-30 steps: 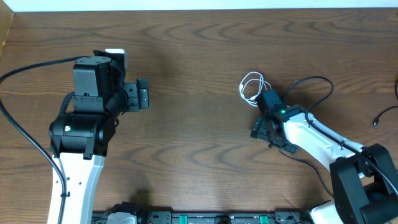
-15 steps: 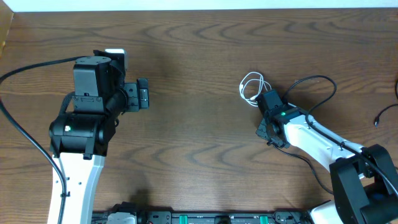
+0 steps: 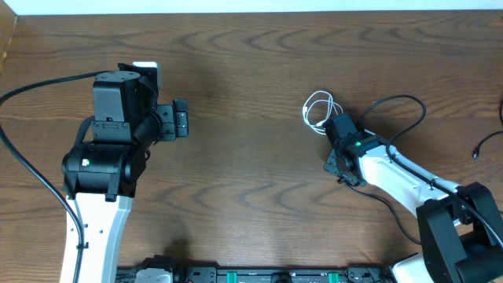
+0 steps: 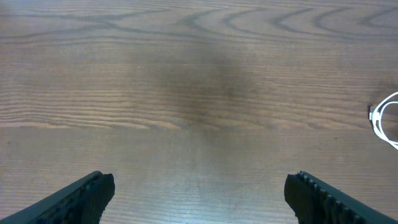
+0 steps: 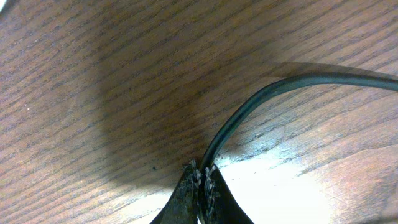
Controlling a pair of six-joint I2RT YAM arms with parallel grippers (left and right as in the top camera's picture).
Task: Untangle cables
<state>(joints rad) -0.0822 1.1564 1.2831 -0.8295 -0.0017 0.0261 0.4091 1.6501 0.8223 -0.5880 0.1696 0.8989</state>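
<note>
The white cable (image 3: 318,110) lies in small loops on the wooden table, just up-left of my right gripper (image 3: 339,164). In the right wrist view that gripper (image 5: 202,175) is shut on the thin black cable (image 5: 261,99), which rises from the jaws and curves off to the right. From overhead, the black cable (image 3: 405,101) arcs on the near side of the right arm, and a small plug end (image 3: 475,155) lies near the right edge. My left gripper (image 3: 181,119) hangs open at the left over bare wood, fingers (image 4: 93,190) wide apart. An edge of the white cable (image 4: 385,118) shows at the far right of its view.
A thick black arm cable (image 3: 31,90) runs off the left arm toward the table's left edge. The table (image 3: 251,63) is dark wood with a white strip along its far edge. Equipment sits along the front edge (image 3: 251,275).
My right gripper's fingers, spread a second ago, have closed on the black cable, and its wrist shifted slightly. The left arm has not moved.
</note>
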